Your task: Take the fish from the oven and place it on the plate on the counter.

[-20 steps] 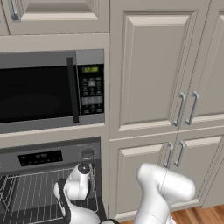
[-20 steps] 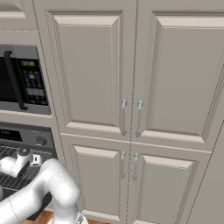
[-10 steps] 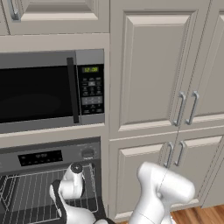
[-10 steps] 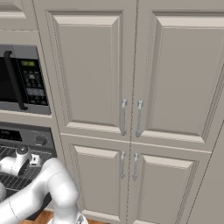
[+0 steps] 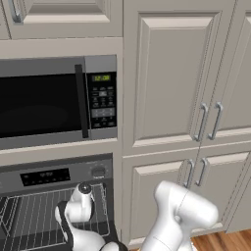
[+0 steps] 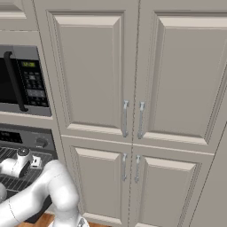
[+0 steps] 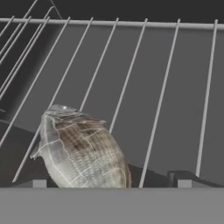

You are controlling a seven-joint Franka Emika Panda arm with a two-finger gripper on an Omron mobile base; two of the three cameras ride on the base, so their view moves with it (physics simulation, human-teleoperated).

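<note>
The fish (image 7: 83,151), silvery-grey with brownish scales, lies on the wire rack (image 7: 144,87) of the open oven (image 5: 49,176), close up in the hand view. My gripper (image 7: 109,183) is just over it. The fingertips (image 7: 186,178) stand wide apart on either side of the fish, open, with a clear gap on the right side. In the left base view my hand (image 5: 78,206) reaches into the oven cavity over the rack (image 5: 29,220). The right base view has the hand (image 6: 20,162) at the oven's front. The plate and the counter are out of view.
A microwave (image 5: 54,100) with a keypad sits right above the oven. Tall grey cabinet doors (image 5: 171,73) with metal handles (image 6: 133,117) run to the right. The rack's back bar (image 7: 113,22) crosses the hand view, and wood floor (image 5: 220,240) shows at lower right.
My hand has shifted a little left and deeper into the oven over the rack. The cabinets and microwave have stayed where they were.
</note>
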